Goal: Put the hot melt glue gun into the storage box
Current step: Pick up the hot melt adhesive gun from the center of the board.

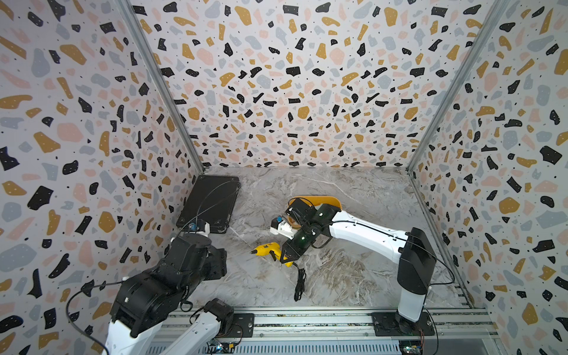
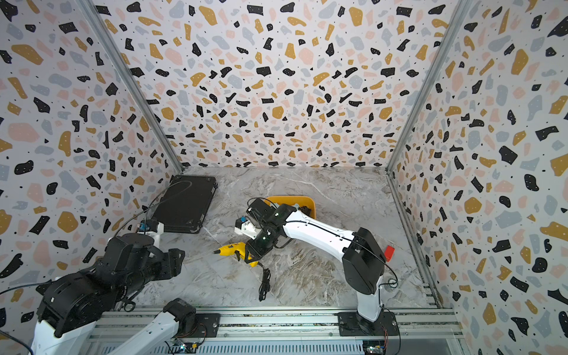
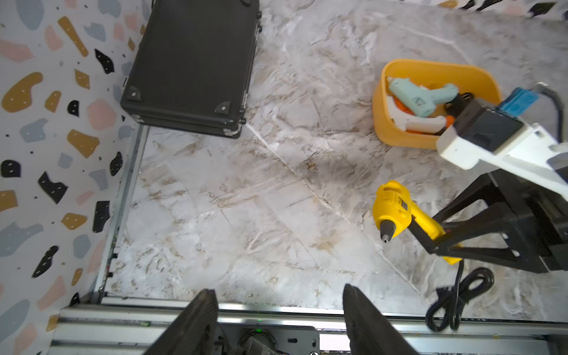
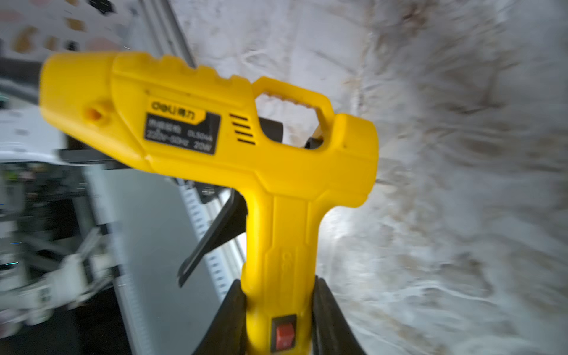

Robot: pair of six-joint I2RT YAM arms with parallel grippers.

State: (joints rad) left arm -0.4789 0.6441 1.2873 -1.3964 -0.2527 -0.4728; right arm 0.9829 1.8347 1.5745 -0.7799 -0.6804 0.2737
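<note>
My right end effector [image 4: 278,295] is clamped on the handle of the hot melt glue gun [image 4: 215,132], one finger pressed on each side just above the red switch [image 4: 284,336]. The yellow body sticks out ahead of the fingers, nozzle aimed toward my left arm. The gun hangs clear of the bench [image 3: 246,199]. Its black cord [image 3: 455,304] trails from the butt of the handle and hangs bundled above the marble behind the grip, toward my base rail.

Beyond this end effector sits the storage box [image 3: 430,66] – the gun is outside it, with bare bench between them. A teal glue gun [image 3: 421,95] and a white-and-orange one [image 3: 415,121] lie inside.

My left end effector [image 3: 278,290] is off to the side, fingers apart and holding nothing – a flat black case [image 3: 190,61] lies ahead of it by the wall.
</note>
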